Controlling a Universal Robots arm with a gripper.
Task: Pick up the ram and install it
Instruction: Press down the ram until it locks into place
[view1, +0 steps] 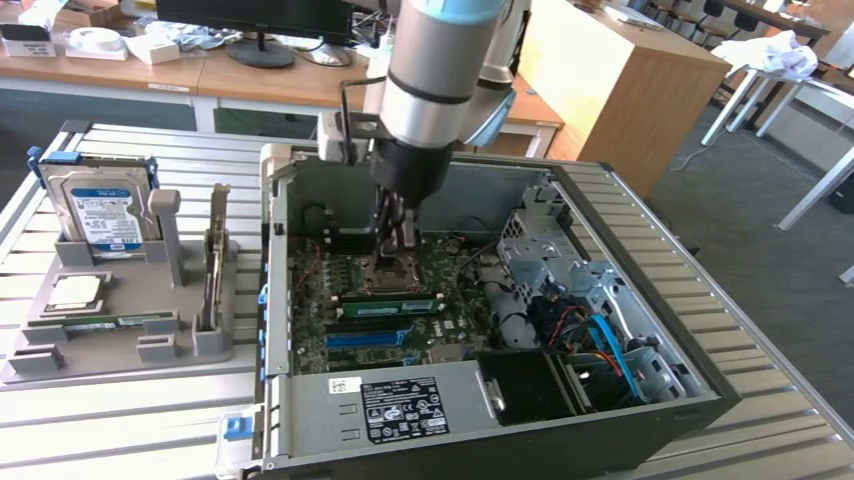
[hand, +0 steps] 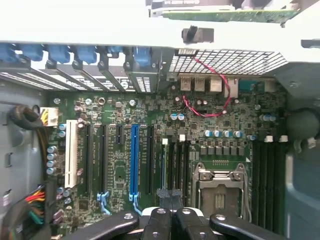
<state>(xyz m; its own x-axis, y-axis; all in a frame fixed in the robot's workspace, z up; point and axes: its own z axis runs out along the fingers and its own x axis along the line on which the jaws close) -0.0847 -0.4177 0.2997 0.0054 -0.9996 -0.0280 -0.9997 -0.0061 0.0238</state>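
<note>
The ram (view1: 388, 304) is a thin green strip with black chips, standing on edge in a motherboard slot between the blue slot (view1: 366, 338) and the processor socket (view1: 396, 278). In the wrist view it appears edge-on as a thin line (hand: 163, 165) running up from my fingertips. My gripper (view1: 399, 262) hangs inside the open computer case, just above the socket and the ram. Its black fingers (hand: 159, 220) are pressed together and shut, with nothing visibly between them (hand: 170, 194).
A grey holder (view1: 80, 350) on the exterior view's left carries a hard drive (view1: 104, 212), a silver processor chip (view1: 74, 292), a flat green strip (view1: 123, 322) and an upright card (view1: 216, 255). The case walls (view1: 274, 250), drive cage (view1: 547, 245) and cables (view1: 601, 335) crowd the motherboard.
</note>
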